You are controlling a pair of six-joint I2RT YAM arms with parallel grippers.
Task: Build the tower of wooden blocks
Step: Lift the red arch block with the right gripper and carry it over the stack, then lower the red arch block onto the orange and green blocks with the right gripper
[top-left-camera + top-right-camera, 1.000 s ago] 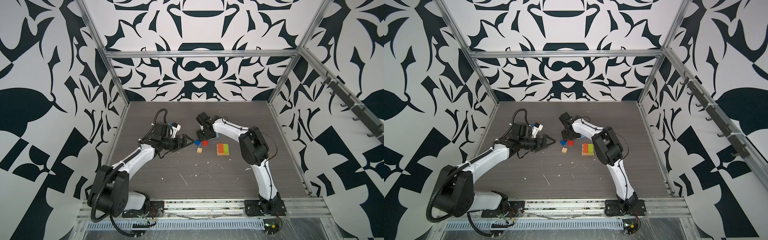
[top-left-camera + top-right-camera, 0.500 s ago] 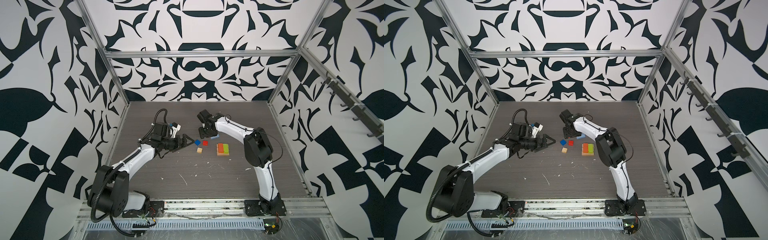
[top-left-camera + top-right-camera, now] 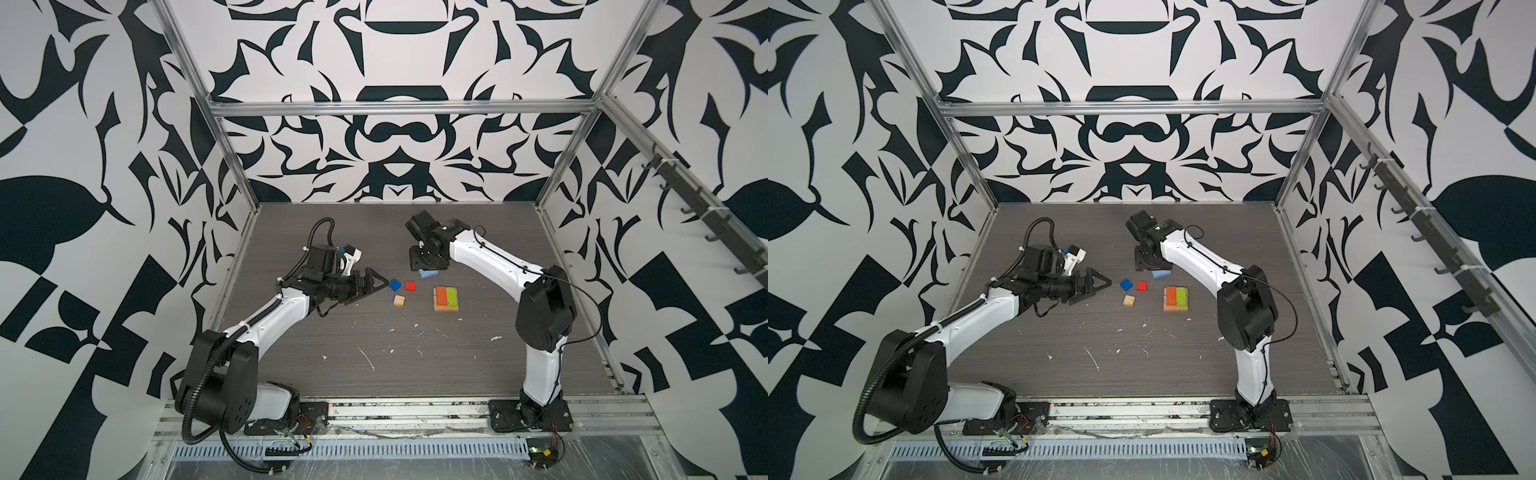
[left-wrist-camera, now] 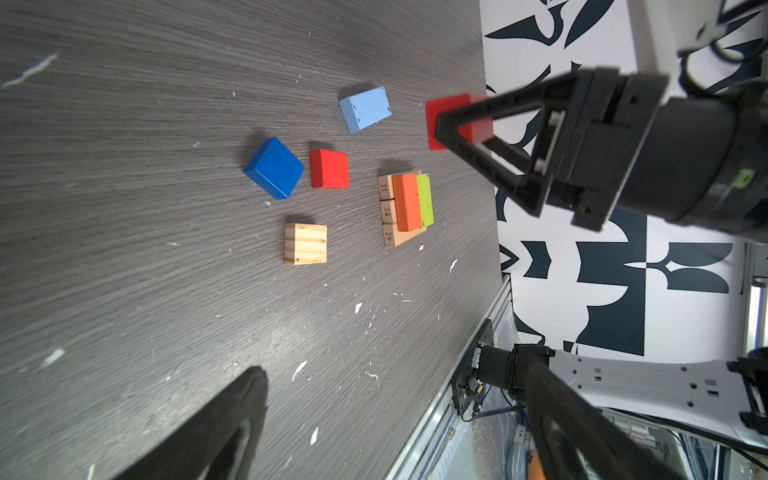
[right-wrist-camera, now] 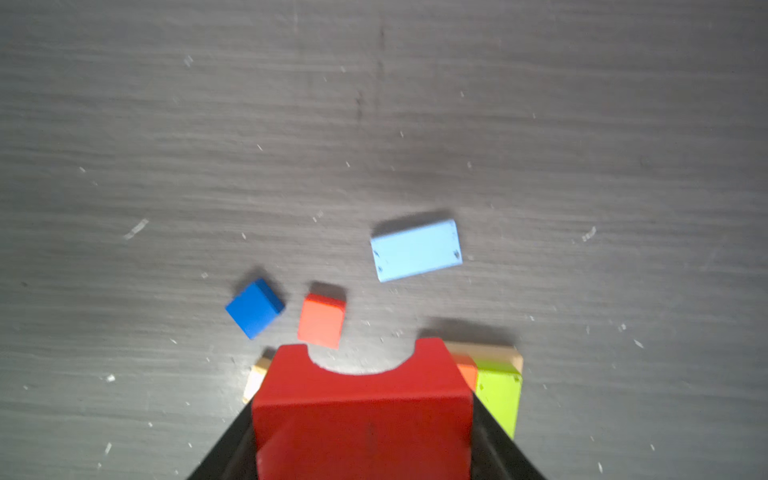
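The tower's start (image 3: 446,298) stands right of centre in both top views: tan bars carrying an orange bar (image 4: 406,201) and a lime green bar (image 4: 424,199). Loose on the table lie a dark blue cube (image 3: 395,284), a red cube (image 3: 410,286), a tan cube (image 3: 399,300) and a light blue block (image 3: 429,274). My right gripper (image 3: 428,261) hangs above the light blue block, shut on a red arch block (image 5: 361,415) with a half-round notch. My left gripper (image 3: 374,286) is open and empty, its tips just left of the dark blue cube.
White scuffs and crumbs (image 3: 368,357) dot the dark wood-grain table. An aluminium frame (image 3: 569,286) and patterned walls enclose it on three sides. The arm bases sit on the front rail (image 3: 407,409).
My right gripper has closed a little on the red arch block and shifted slightly right, uncovering more of the light blue block. The left arm has not moved.
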